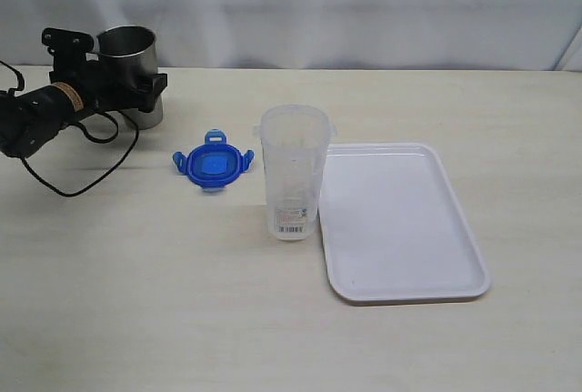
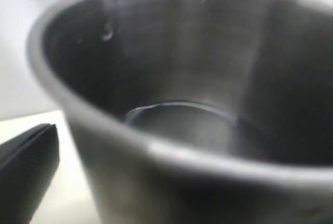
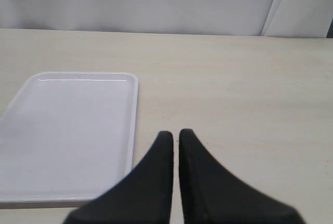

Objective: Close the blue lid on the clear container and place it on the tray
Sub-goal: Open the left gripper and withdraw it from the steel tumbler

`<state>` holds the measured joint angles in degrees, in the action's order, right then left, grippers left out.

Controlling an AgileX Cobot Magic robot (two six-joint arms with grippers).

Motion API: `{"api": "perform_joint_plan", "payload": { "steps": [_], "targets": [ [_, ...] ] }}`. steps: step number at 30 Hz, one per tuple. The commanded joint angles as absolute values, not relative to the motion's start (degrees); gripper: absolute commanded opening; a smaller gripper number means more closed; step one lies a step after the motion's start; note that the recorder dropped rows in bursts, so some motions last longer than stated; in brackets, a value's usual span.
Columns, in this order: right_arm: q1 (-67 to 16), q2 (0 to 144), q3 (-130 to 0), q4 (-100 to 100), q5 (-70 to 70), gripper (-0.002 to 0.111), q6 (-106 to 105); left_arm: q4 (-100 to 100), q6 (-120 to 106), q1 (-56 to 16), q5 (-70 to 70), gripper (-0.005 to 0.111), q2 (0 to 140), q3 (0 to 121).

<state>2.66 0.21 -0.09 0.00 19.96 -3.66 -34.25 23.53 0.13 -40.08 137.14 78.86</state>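
Observation:
The blue lid (image 1: pixel 212 165) lies flat on the table with its flaps spread out, just left of the clear container (image 1: pixel 293 169). The container stands upright and uncovered, with its barcode label near the base, against the left rim of the white tray (image 1: pixel 400 224). My left gripper (image 1: pixel 150 90) is far left at the grey metal cup (image 1: pixel 127 46), straddling it. In the left wrist view one finger (image 2: pixel 26 167) stands apart from the cup wall (image 2: pixel 182 78). My right gripper (image 3: pixel 176 134) is shut on nothing, well above the table beside the tray (image 3: pixel 67 130). It is outside the exterior view.
The grey metal cup stands at the back left, with the left arm's black cable (image 1: pixel 82 183) looping on the table beside it. A white backdrop (image 1: pixel 364 10) closes off the far edge of the table.

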Motion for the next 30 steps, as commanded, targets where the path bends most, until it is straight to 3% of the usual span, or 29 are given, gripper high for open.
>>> {"api": "perform_joint_plan", "payload": {
  "steps": [1,17,23,30],
  "targets": [
    [2.6,0.0,0.0,0.0,19.8,0.004,-3.7,-34.0,23.9,0.2,-38.2,0.104,136.6,79.1],
    [2.6,0.0,0.0,0.0,19.8,0.004,-3.7,-33.8,21.0,0.2,-38.2,0.104,135.4,77.4],
    [2.6,0.0,0.0,0.0,19.8,0.004,-3.7,-33.8,21.3,0.2,-31.6,0.104,134.6,77.2],
    [2.6,0.0,0.0,0.0,19.8,0.004,-3.7,-33.8,20.0,0.2,-38.2,0.104,134.2,73.2]
  ]
}}
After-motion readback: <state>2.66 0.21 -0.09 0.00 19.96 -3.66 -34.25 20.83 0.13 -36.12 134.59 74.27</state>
